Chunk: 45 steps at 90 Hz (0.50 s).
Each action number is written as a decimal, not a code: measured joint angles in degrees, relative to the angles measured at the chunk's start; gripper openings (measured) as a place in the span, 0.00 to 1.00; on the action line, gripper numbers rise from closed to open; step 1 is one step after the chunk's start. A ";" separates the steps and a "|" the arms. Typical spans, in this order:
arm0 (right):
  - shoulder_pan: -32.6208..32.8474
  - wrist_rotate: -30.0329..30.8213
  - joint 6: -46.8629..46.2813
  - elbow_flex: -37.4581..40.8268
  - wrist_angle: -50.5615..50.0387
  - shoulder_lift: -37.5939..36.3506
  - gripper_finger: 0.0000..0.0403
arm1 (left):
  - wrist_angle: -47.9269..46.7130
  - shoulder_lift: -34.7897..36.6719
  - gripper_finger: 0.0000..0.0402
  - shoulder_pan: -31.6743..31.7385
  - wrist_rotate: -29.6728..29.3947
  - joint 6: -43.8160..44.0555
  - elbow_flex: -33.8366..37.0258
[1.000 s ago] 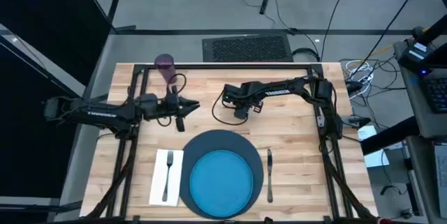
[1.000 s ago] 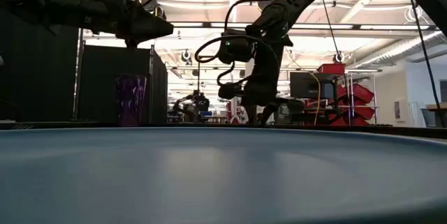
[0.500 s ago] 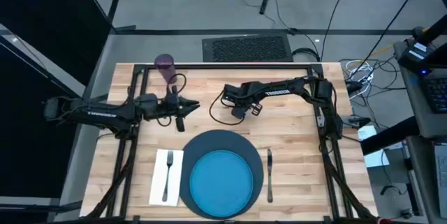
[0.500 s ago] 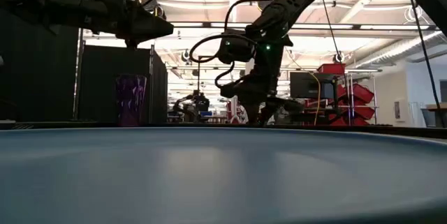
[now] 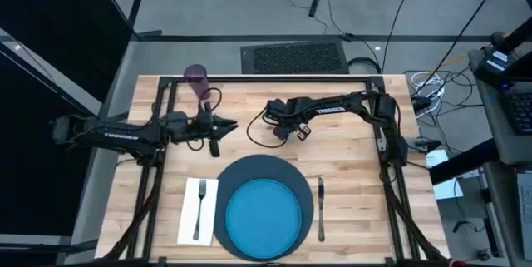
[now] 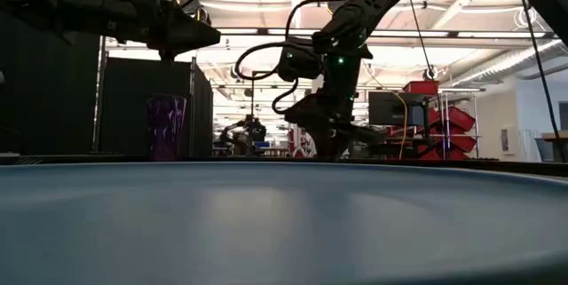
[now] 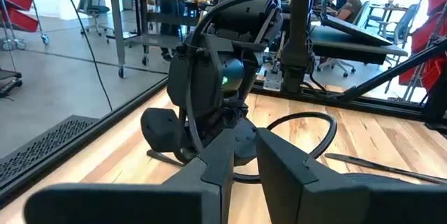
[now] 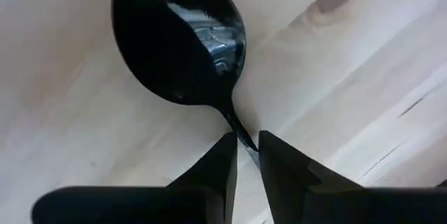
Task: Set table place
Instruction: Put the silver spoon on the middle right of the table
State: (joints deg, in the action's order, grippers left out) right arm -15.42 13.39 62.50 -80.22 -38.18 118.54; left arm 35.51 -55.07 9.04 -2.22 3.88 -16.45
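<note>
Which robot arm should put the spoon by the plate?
The right. Its hand is already pinched around the spoon handle on the table; the left hand hovers away from it.

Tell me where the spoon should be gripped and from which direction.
Grip the spoon at its thin neck just behind the bowl, coming straight down from above. It lies flat on the table, and the bowl is too wide and rounded to pinch. The right gripper already straddles that neck.

right hand (image 8: 247,155) nearly closed, low
</note>
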 joint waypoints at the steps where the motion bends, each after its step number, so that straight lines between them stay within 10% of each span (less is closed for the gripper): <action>1: 0.00 -0.01 -0.39 0.01 -0.09 -0.10 0.12 | 0.00 0.00 0.12 0.00 0.01 0.00 0.00; 45: -1.07 -5.05 -18.09 0.10 -7.51 -1.75 0.01 | -0.04 0.00 0.12 -0.02 0.02 0.11 0.00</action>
State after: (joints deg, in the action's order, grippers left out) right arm -16.49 8.34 44.40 -80.12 -45.69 116.79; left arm 35.46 -55.07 9.02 -2.20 3.99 -16.45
